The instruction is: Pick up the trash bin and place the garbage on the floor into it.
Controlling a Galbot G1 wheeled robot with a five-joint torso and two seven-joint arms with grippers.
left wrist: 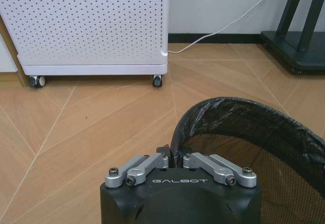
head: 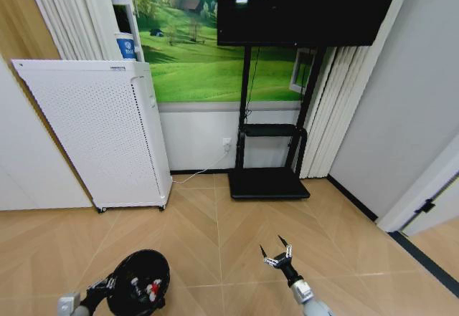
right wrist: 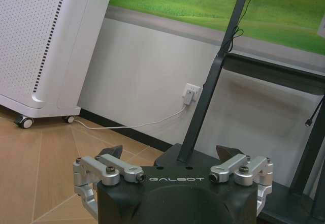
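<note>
Left end effector [left wrist: 175, 159] pinches the small round black bag-lined trash bin [head: 139, 281] rim: light, flexible; right end effector [head: 277, 253] spread beside it.

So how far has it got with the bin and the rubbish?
The pick-up looks done: the left gripper is shut on the rim of the trash bin, and something small, red and white, already lies inside. The right gripper is open and holds nothing, above bare floor. No garbage shows on the visible floor, so whether any is left cannot be told.
</note>
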